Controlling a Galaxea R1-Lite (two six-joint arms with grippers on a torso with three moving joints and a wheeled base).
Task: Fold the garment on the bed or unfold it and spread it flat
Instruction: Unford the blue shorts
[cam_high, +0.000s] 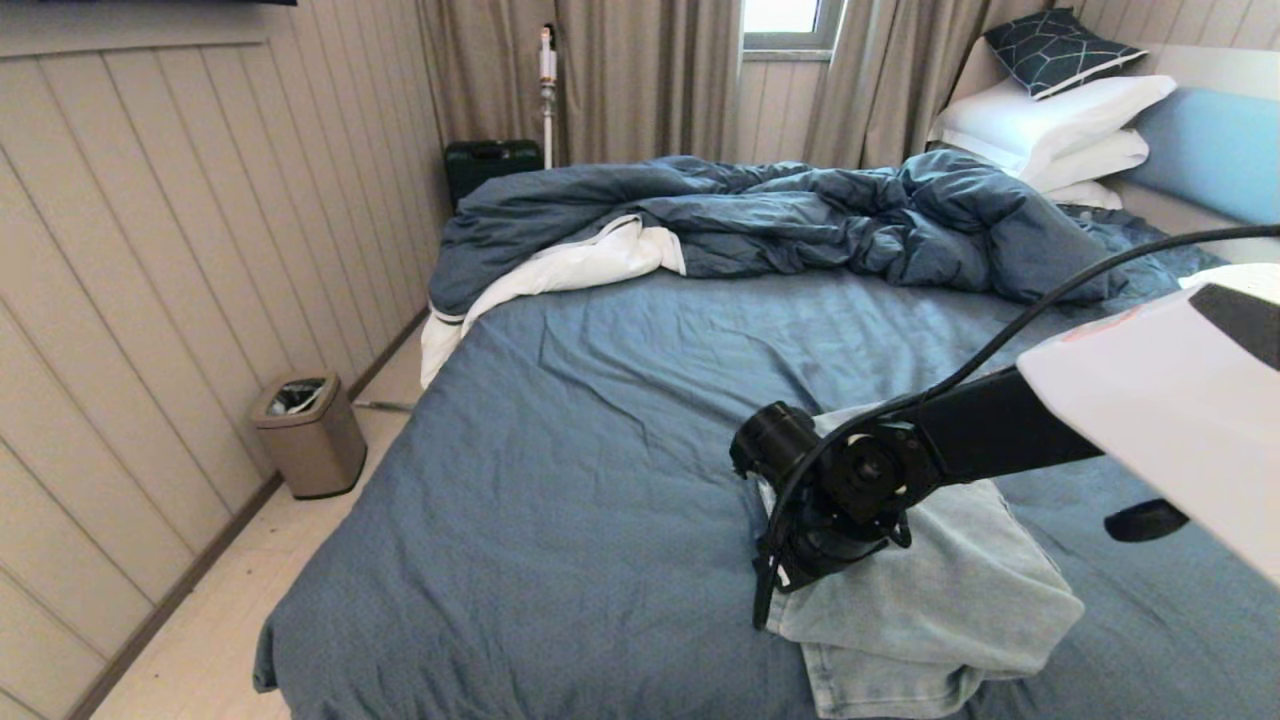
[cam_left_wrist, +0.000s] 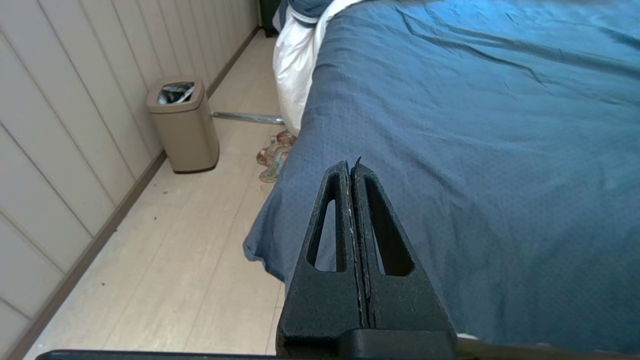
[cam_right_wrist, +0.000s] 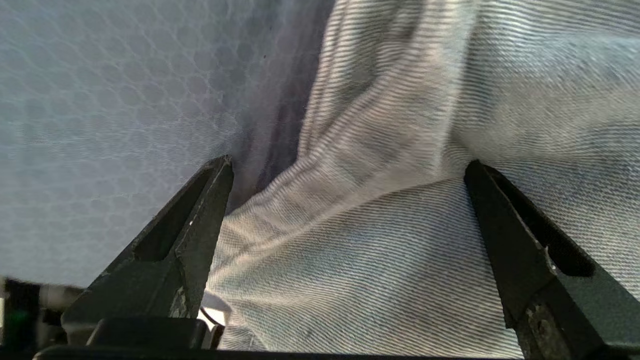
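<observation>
- Your right gripper (cam_right_wrist: 350, 167) sits spread wide, down on the folded denim shorts (cam_high: 940, 590) on the bed (cam_high: 600, 400).
- Your left gripper (cam_left_wrist: 350, 167), fingers pressed together, hangs beside the bed's edge.

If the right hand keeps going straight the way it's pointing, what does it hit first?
Most likely the denim shorts: the right hand is open right over a raised fold of them, with the bed sheet just beside.
</observation>
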